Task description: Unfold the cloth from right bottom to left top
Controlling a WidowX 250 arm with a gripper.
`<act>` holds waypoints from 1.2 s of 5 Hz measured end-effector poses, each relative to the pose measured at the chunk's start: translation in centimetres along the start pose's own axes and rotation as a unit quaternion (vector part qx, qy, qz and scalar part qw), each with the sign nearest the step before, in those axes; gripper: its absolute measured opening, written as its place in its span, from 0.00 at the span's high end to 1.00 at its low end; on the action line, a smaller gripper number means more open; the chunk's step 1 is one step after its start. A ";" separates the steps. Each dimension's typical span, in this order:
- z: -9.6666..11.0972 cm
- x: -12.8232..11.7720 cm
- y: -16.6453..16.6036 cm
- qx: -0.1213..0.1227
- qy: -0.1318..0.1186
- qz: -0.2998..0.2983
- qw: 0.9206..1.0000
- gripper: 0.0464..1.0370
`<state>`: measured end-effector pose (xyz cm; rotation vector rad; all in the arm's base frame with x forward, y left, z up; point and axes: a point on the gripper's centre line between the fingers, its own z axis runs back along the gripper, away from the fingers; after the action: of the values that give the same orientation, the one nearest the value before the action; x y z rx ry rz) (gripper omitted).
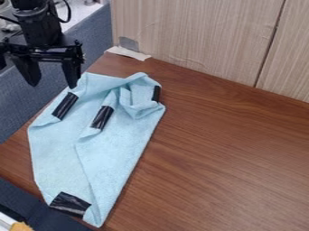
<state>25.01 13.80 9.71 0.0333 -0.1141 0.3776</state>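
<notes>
Hanging at the upper left of the camera view, the gripper (53, 85) is released, its two fingers spread wide apart and pointing down. The light blue cloth (109, 153) lies on the brown wooden table (235, 158), below the gripper and off to its right in the view. The cloth's top left corner is just beside the right-hand fingertip as seen here; whether the two touch, I cannot tell.

From that corner the cloth stretches away downward, narrowing to a tip well apart from the gripper. To the right of the gripper, its upper part is bunched into soft folds, and a long folded edge runs down the middle toward the tip. Four black patches mark it: one (65, 106) near the gripper, just below the right-hand finger; a second (102, 117) farther down and to the right; a third (156, 94) farther right, at the edge of the bunched part; and a wide one (71, 204) far below, near the tip.

Right of the gripper and slightly higher, a white strip (128, 53) lies along the back edge of the table, with a small grey piece (128, 43) just above it on the pale wood-grain panel (199, 40). A blue-grey surface (24, 106) shows behind and below the gripper.
</notes>
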 end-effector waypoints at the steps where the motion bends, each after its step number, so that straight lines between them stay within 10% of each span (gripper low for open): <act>1: -1.0 -0.3 -0.1 -0.002 0.015 0.003 1.000 0.04; 6: -8.6 0.0 -3.8 0.010 0.034 0.001 0.999 0.09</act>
<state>27.28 10.69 1.14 0.0404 -0.0423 0.3818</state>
